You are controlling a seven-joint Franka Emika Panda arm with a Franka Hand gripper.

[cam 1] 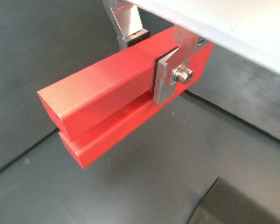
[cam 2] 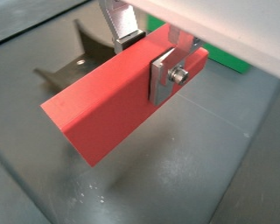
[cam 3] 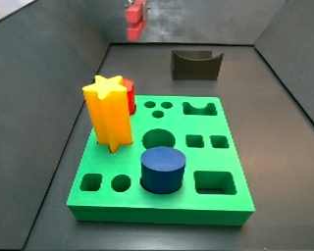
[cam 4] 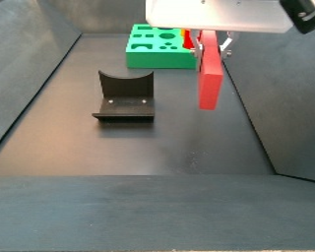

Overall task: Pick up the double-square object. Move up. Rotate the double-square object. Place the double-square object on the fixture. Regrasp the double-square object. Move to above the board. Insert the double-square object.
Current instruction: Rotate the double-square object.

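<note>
The double-square object is held level in mid-air, legs pointing sideways, clear of the floor. The gripper clamps its middle between silver fingers. The fixture sits beside it, the board beyond.

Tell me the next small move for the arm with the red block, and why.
Probably carry the red block sideways toward the fixture and start lowering. The gripper is shut on the block's middle, holding it in the air clear of the floor, with its long side level. The fixture's notch stands empty, and the green board lies farther back.
</note>
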